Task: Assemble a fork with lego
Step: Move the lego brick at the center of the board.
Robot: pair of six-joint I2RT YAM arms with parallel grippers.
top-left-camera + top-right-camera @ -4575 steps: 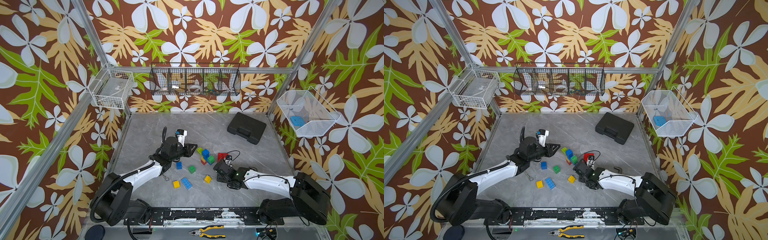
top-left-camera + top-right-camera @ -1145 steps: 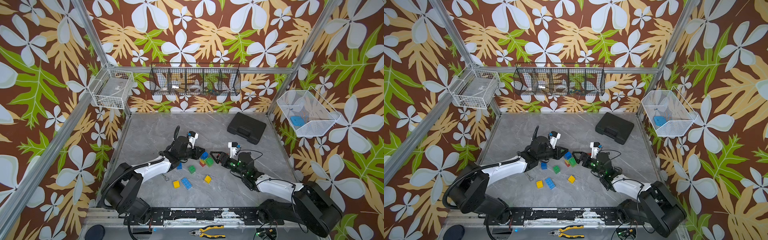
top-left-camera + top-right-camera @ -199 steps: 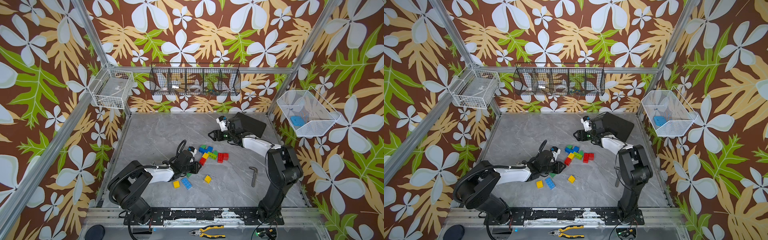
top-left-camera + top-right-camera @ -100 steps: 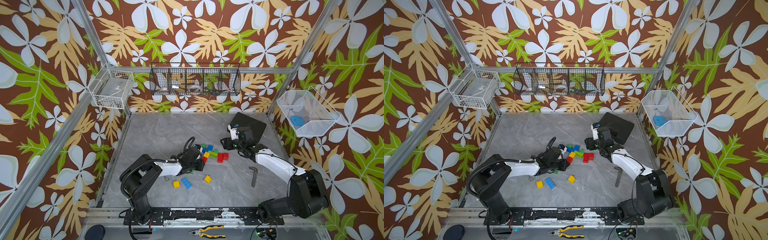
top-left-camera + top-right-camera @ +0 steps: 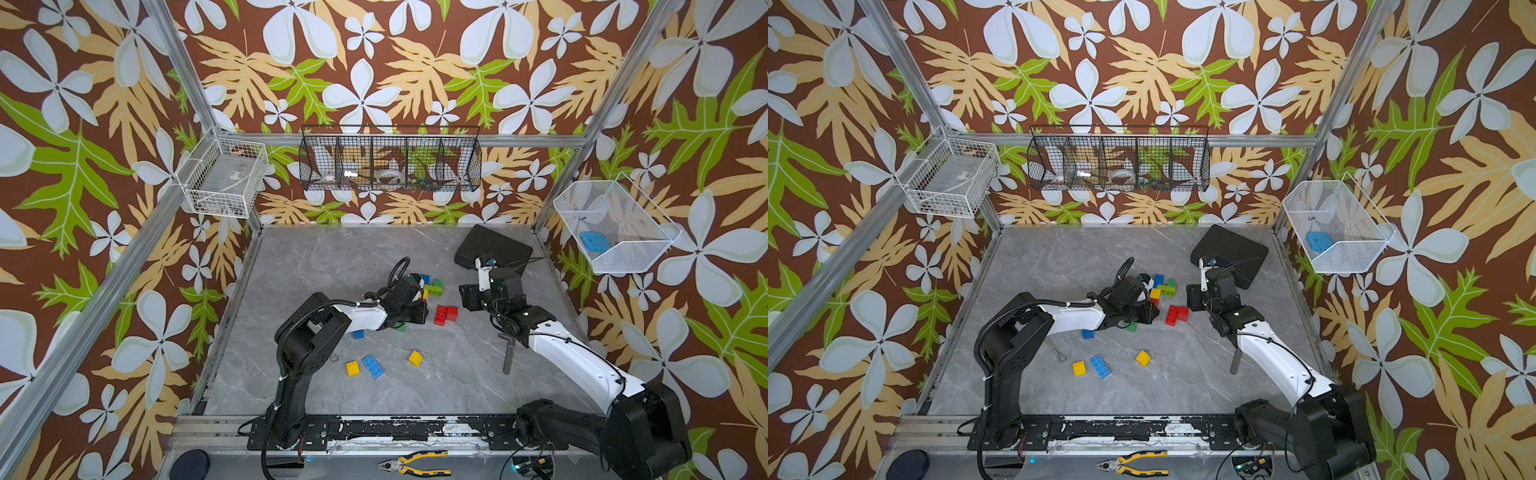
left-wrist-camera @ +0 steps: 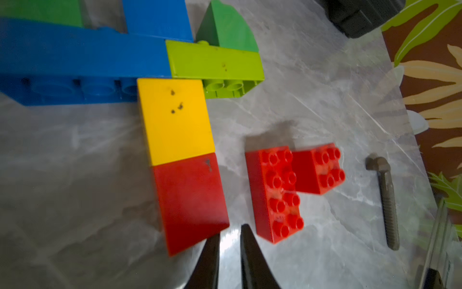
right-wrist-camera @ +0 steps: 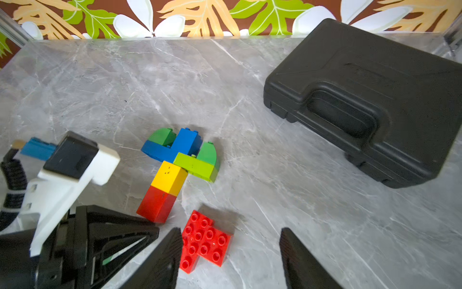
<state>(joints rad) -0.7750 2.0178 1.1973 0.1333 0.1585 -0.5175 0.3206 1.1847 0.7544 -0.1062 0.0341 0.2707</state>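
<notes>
Though closed, left hand [image 6: 231,232] beside lego [image 6: 190,195].

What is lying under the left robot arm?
A blue brick and a green brick poke out from beneath the left arm. It covers part of each, so their length and anything else underneath is hidden.

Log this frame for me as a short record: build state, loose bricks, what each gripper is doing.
build: joined lego piece lying flat, blue and green head, yellow-then-red handle
red bricks: two loose, touching in an L, beside the handle end
front loose bricks: two yellow bricks, blue brick
left gripper: shut, empty, by the handle's red end
right gripper: open, raised to the right of the red bricks
clutter: black case
</notes>
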